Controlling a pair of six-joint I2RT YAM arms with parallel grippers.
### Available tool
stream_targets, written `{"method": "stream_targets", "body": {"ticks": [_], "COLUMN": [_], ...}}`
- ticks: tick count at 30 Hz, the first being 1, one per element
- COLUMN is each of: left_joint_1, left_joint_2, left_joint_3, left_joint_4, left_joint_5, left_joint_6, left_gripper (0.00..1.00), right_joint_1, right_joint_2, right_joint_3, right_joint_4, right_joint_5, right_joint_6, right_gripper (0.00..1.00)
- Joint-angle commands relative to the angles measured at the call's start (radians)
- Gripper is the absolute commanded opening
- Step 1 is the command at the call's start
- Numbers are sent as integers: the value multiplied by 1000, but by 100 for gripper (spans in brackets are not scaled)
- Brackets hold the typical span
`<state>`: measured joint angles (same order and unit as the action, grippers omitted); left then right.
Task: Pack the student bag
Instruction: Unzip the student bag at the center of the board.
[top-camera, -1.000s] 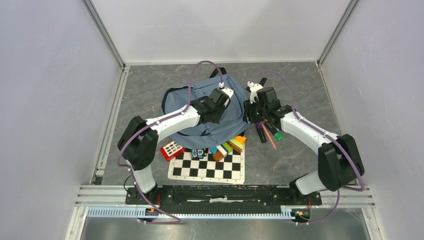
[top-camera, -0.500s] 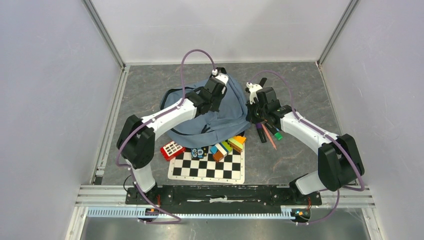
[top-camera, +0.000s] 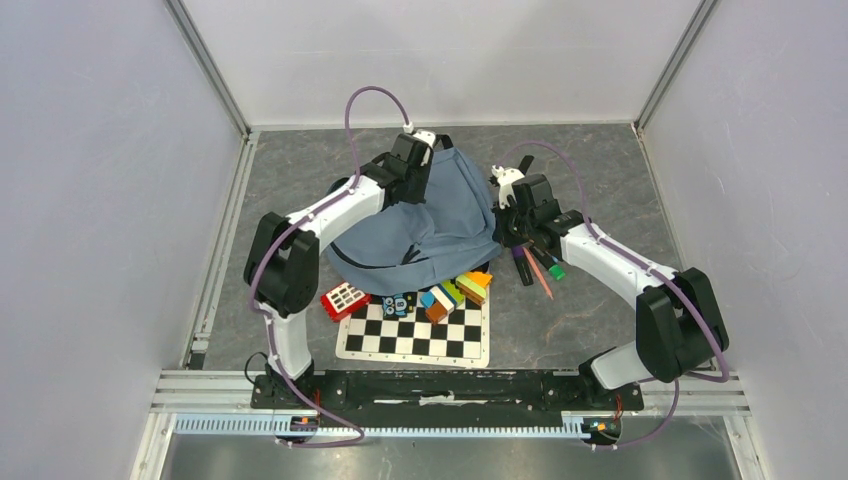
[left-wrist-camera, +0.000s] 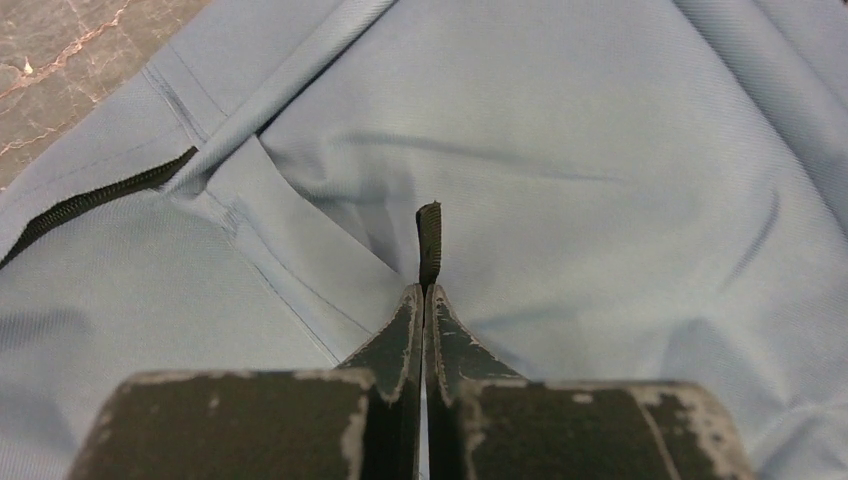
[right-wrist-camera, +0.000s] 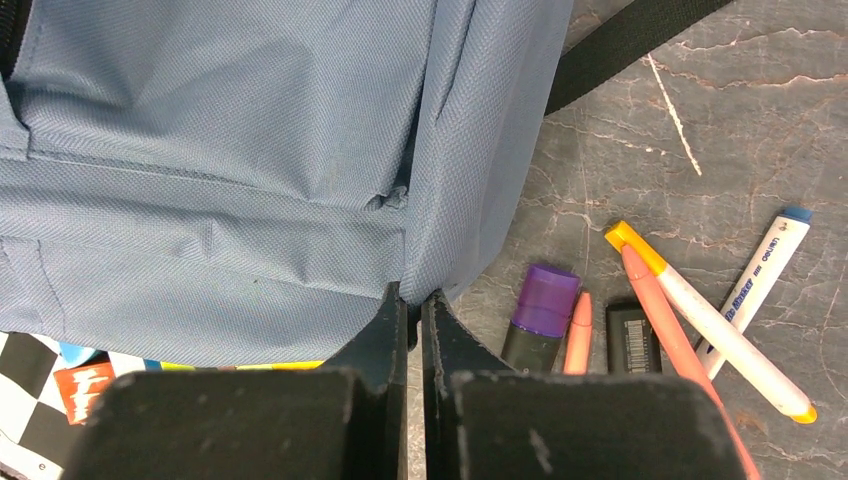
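**Both tools clamped onto the blue bag**

The dark marbled tabletop (top-camera: 620, 180) carries the student bag (top-camera: 430, 225), a slumped dusty-blue heap lying between the two tools. The left tool (left-wrist-camera: 424, 292) is over the bag's far part. The right tool (right-wrist-camera: 412, 297) is at the bag's right edge. A chessboard (top-camera: 415, 335) lies nearer the arm bases than either tool. A row of coloured blocks (top-camera: 455, 292) sits along its far edge against the bag's near edge. A red item with white keys (top-camera: 345, 300) rests at the board's far left corner.

The right tool's fingers are pressed together, pinching a fold of the bag's blue cloth at its side seam. A black strap (right-wrist-camera: 620, 50) runs out from under the bag, beyond this tool and to its right. Just right of the tips, several things lie close together on the tabletop:
- a purple-capped marker (right-wrist-camera: 545, 300)
- a coral pen (right-wrist-camera: 660, 310)
- a white marker with yellow ends (right-wrist-camera: 730, 338)
- a blue-capped white marker (right-wrist-camera: 770, 255)
- a small black barcoded item (right-wrist-camera: 632, 340)

The left tool's fingers are also pressed together, pinching a black ribbed tab (left-wrist-camera: 428, 240) that stands up from between the tips. Blue cloth fills the view around them. A black zipper (left-wrist-camera: 90, 200) runs beyond and to the left of this tool.
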<state>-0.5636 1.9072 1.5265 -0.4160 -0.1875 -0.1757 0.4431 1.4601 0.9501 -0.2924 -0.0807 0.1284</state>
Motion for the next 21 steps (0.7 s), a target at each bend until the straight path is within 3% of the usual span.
{"method": "stream_targets", "body": {"ticks": [1, 4, 14, 15, 19, 21], "left_joint_1": [84, 118, 140, 140, 139, 138], "left_joint_2": [39, 54, 55, 56, 31, 12], "left_joint_3": [80, 101, 132, 140, 115, 84], "left_joint_4": [87, 92, 163, 158, 148, 151], "left_joint_5": [2, 17, 288, 314, 365, 371], "left_joint_6": [-1, -5, -4, -16, -76, -93], "left_gripper": [2, 2, 2, 2, 2, 2], "right_joint_1": [-7, -7, -7, -8, -6, -2], "right_joint_2": [1, 10, 59, 63, 42, 19], "right_joint_3": [39, 49, 100, 114, 164, 193], "right_joint_4": [-27, -35, -61, -68, -73, -61], "right_joint_5": [66, 73, 112, 119, 138, 138], "right_joint_6": [-37, -43, -55, -57, -56, -60], "right_gripper": [0, 0, 0, 5, 51, 67]}}
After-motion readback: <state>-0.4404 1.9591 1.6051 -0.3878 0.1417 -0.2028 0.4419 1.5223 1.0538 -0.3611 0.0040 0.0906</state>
